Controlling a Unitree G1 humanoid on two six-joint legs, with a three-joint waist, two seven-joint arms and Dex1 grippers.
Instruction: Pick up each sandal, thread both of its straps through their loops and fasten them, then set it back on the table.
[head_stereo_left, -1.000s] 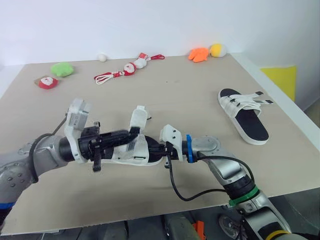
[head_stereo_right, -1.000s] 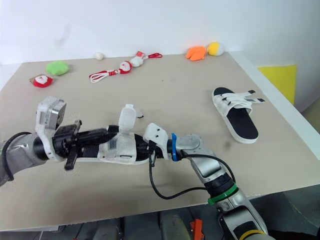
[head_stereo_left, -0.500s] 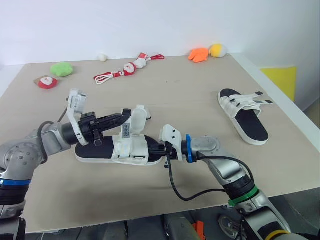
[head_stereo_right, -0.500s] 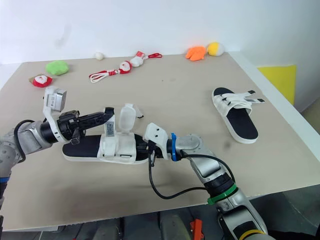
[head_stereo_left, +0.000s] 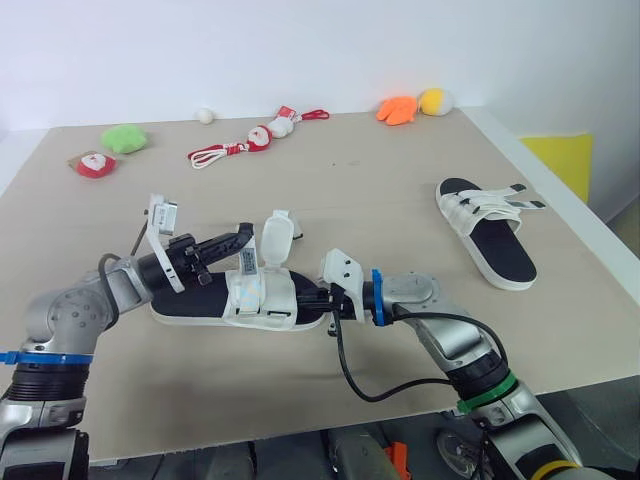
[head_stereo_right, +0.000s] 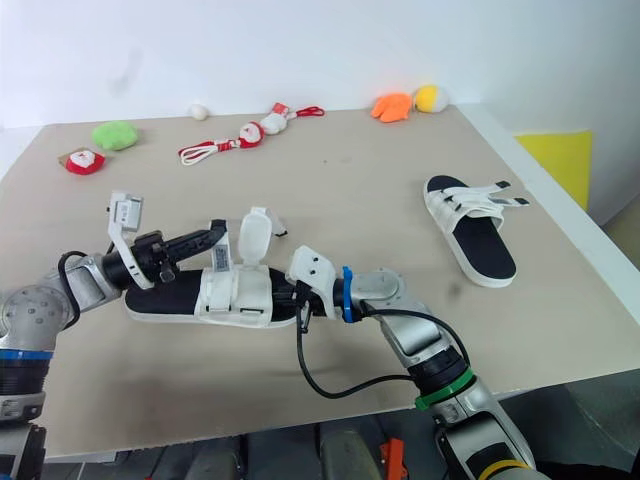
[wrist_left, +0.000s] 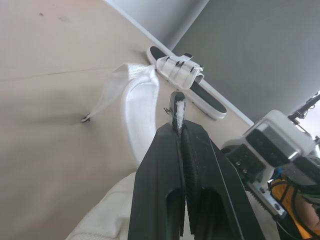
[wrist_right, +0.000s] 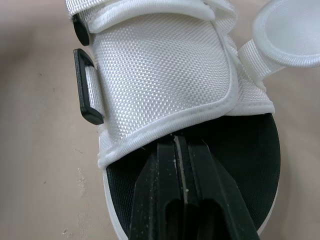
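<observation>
Sandal (head_stereo_left: 262, 300) lies sole-down toward the worktop's (head_stereo_left: 380, 170) near edge. My right fingers (wrist_right: 176, 145) are pressed together at its upper's hem, and my left fingers (wrist_left: 178, 134) pinch a strap tip (wrist_left: 178, 106). Second sandal (head_stereo_left: 490, 235) rests by the right edge.

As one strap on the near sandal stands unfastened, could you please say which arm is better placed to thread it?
Left. The left gripper has its jaws shut on a strap end beside the upright strap; the right gripper is clamped on the near sandal, likely steadying it.
</observation>
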